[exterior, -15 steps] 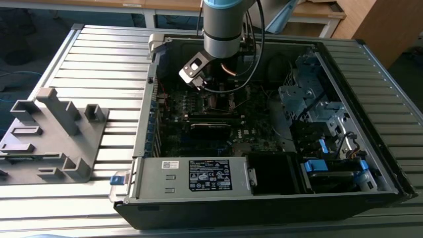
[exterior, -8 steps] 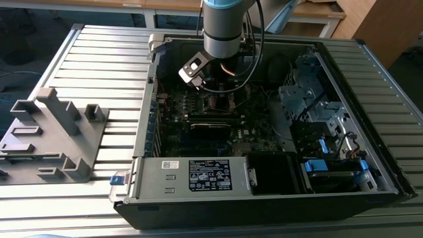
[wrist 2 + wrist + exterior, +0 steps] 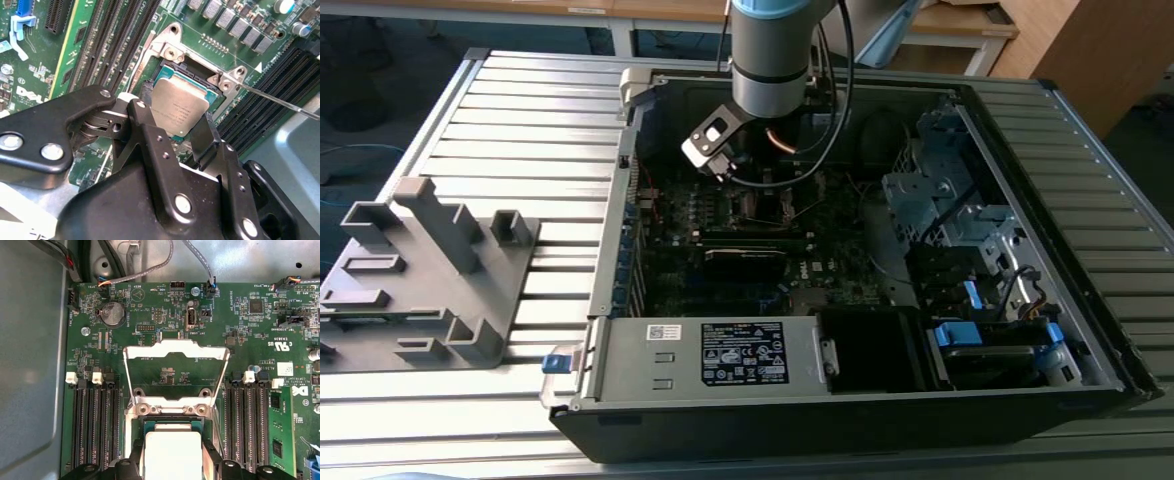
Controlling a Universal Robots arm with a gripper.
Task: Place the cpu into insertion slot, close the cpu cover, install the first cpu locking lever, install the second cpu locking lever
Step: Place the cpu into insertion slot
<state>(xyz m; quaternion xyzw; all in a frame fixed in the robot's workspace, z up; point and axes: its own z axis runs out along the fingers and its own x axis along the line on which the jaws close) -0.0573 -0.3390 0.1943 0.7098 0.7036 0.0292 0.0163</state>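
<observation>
Arm [image 3: 774, 60] reaches down into the open computer case [image 3: 854, 430], over the middle of the board; cables [image 3: 838, 120] loop close beside it. Gripper [image 3: 176, 111] pinches the chip [image 3: 181, 102], one black finger [image 3: 150, 135] on each of two opposite edges; silver top faces up. Chip sits over the socket [image 3: 175, 74], tilted a little in the second wrist view; whether it is seated cannot be told; the socket's dark rim shows past the chip's far edge. Cover [image 3: 176, 347] is swung open, standing back from the socket on its hinge edge, green board showing through its cut-out middle; it is clear of the fingers. Thin lever rod [image 3: 280, 102] sticks out sideways from a socket corner, apart from the gripper. Rows of long black memory slots [image 3: 95, 425] flank the socket on both sides, just beside it; little room sideways, open room above.
</observation>
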